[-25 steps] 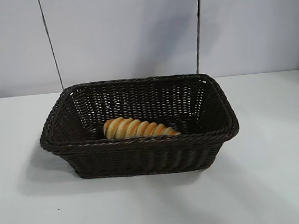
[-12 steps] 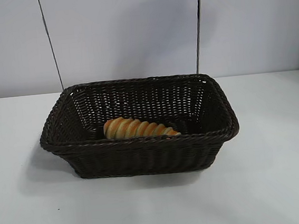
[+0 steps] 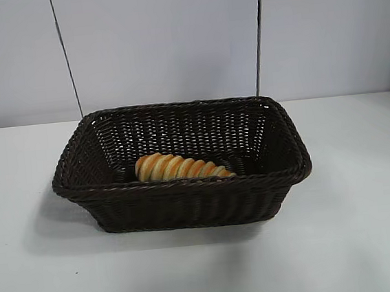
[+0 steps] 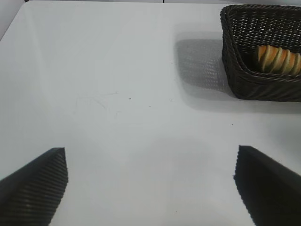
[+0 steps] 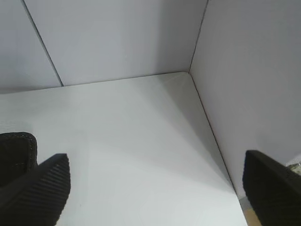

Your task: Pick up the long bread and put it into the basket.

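Note:
The long bread point(image 3: 180, 167), a golden loaf with orange-brown ridges, lies inside the dark brown wicker basket point(image 3: 185, 192), near its front wall. It also shows in the left wrist view point(image 4: 280, 59), inside the basket point(image 4: 244, 70). My left gripper point(image 4: 150, 188) is open and empty over bare table, well away from the basket. My right gripper point(image 5: 155, 188) is open and empty over the table near a corner of the walls; a bit of the basket's rim point(image 5: 19, 150) shows beside it. Neither gripper shows in the exterior view.
White walls point(image 3: 164, 45) stand behind the white table point(image 3: 356, 241). In the right wrist view two walls meet at the table's corner point(image 5: 188, 73), and the table's edge point(image 5: 247, 212) runs close to one finger.
One second ago the dark tips of the right gripper showed at the top right of the exterior view; they have since moved out of view. The bread and basket have not moved.

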### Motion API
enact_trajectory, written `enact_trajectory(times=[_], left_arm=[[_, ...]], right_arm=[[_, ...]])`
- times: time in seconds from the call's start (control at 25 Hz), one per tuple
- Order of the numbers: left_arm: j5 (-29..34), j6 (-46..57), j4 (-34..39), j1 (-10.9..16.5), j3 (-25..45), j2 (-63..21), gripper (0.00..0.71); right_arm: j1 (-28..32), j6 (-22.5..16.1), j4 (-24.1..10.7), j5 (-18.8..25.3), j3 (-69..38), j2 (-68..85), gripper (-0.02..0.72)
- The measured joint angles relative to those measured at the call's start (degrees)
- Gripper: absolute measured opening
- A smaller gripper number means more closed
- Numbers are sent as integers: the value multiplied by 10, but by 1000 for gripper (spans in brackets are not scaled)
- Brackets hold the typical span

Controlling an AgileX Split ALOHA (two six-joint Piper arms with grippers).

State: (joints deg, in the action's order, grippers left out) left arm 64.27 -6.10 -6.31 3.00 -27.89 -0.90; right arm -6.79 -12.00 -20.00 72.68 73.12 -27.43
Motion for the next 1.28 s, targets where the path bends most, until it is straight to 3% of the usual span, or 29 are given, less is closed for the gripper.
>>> enact_trajectory(times=[0.32, 0.68, 0.92, 1.28], left_arm=[[0, 0, 0, 0, 0, 0, 695], [0, 0, 0, 0, 0, 0, 695], [0, 0, 0, 0, 0, 0, 695], [0, 0, 0, 0, 0, 0, 695]], right_arm=[[0, 0, 76, 0, -102, 142, 694], [0, 20, 173, 0, -299, 200, 694], [0, 38, 178, -14, -396, 265, 694], [0, 59, 173, -37, -437, 285, 694]])
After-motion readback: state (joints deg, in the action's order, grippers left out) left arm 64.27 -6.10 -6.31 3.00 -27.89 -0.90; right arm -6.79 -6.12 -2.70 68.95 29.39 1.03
